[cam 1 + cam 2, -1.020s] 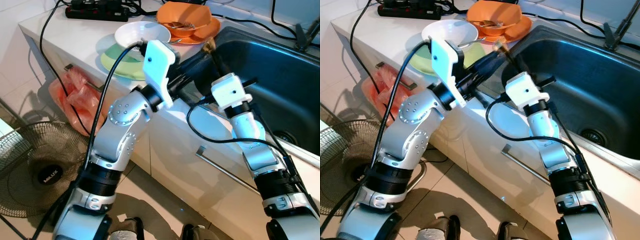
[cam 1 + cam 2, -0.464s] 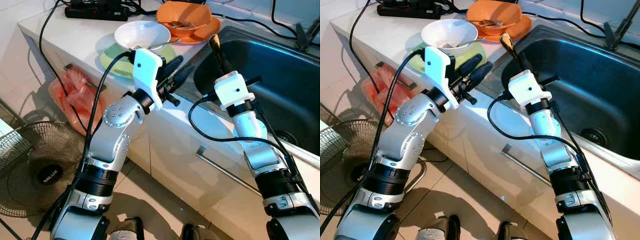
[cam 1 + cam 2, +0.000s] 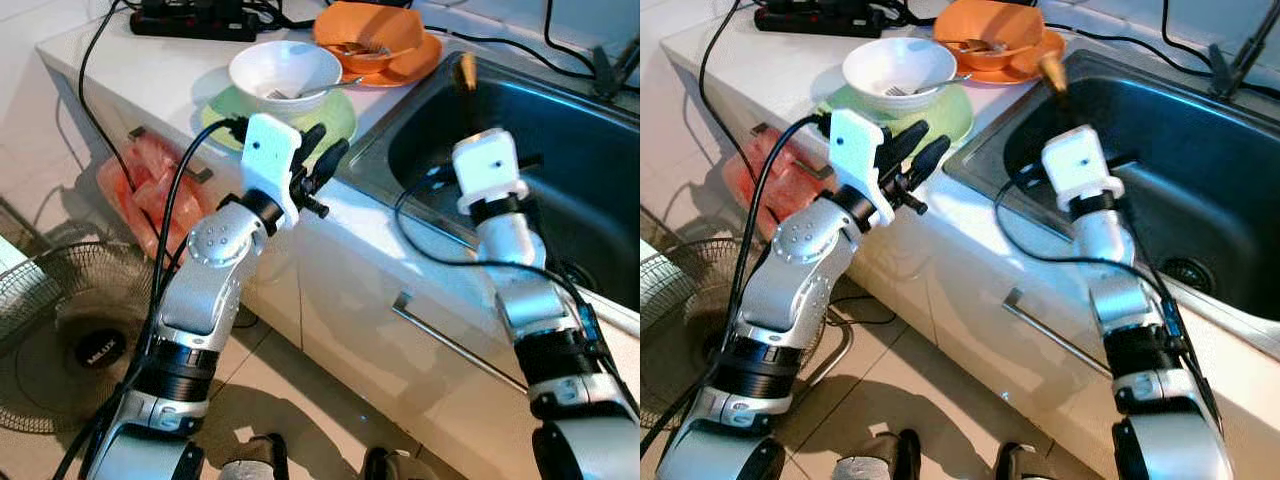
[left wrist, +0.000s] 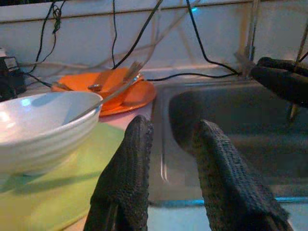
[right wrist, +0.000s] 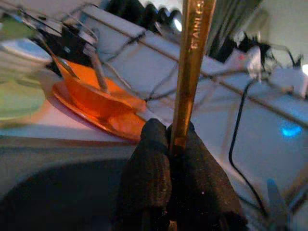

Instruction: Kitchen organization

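Right gripper [image 5: 169, 144]: fingers clamped on a gold utensil handle [image 5: 190, 57], held upright over the sink [image 3: 1200, 170] | Left gripper [image 4: 168, 159]: fingers apart, empty, at the tabletop [image 3: 130, 70] edge | White bowl [image 4: 43, 125] with fork on green plate [image 4: 57, 192], just beside left gripper | Orange dishes [image 3: 375, 40] beyond it

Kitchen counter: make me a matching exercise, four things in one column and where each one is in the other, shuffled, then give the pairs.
Things:
1. white bowl
2. gold utensil
3. orange plate
4. fan

Places:
A. on the floor beside the cabinet
B. on the green plate
C. clamped in the right gripper, above the sink
D. on the counter behind the white bowl, beside the sink

Pairs: 1-B, 2-C, 3-D, 4-A
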{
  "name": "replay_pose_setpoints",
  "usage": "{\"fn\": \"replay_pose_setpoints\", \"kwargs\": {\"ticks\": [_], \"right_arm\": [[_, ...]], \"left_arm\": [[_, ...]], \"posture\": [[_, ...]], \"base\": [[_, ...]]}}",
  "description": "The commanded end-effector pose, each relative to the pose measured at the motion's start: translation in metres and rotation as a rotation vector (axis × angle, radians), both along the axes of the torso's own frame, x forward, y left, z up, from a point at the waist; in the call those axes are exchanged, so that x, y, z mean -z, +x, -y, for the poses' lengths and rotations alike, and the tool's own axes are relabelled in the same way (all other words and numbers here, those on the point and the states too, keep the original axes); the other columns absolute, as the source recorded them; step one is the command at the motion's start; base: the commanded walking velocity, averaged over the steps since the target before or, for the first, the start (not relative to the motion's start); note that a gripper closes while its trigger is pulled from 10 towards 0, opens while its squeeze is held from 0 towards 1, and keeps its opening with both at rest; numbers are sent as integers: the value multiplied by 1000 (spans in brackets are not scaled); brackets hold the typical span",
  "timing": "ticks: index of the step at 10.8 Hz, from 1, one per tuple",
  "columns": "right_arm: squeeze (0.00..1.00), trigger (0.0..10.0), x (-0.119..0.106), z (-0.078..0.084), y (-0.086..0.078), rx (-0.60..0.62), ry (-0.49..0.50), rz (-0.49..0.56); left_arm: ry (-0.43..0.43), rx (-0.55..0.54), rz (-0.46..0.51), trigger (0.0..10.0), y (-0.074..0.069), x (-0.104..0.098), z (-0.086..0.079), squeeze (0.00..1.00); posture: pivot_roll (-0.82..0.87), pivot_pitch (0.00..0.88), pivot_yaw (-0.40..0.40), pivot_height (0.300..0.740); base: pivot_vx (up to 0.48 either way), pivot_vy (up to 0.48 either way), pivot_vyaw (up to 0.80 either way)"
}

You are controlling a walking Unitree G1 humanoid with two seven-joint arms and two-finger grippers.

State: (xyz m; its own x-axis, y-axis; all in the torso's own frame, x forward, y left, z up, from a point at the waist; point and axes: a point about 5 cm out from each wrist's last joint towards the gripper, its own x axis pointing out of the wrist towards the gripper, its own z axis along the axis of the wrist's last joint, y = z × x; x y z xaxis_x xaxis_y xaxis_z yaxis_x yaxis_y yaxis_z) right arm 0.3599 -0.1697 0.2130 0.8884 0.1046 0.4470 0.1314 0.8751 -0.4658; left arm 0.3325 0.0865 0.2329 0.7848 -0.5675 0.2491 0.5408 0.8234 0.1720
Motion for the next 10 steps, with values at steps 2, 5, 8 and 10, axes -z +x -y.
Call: {"fn": "replay_pose_setpoints", "kwargs": {"ticks": [2,5,8,10], "right_arm": [[0,0,-2,12,10,49,107,-57],[0,10000,3,26,26,116,264,-205],[0,10000,23,21,37,109,343,-402],[0,10000,33,21,39,124,380,-467]], "left_arm": [[27,-14,-32,10000,-3,11,0,0],[36,-15,-60,10000,-6,20,0,0],[-2,-58,-84,10000,-4,30,-1,0],[0,-53,-80,10000,-3,29,3,0]], "posture": [[57,161,12,740],[56,161,10,740],[56,158,8,740],[56,154,3,740]], "base": [[0,0,0],[0,0,0],[0,0,0],[0,0,0]]}}
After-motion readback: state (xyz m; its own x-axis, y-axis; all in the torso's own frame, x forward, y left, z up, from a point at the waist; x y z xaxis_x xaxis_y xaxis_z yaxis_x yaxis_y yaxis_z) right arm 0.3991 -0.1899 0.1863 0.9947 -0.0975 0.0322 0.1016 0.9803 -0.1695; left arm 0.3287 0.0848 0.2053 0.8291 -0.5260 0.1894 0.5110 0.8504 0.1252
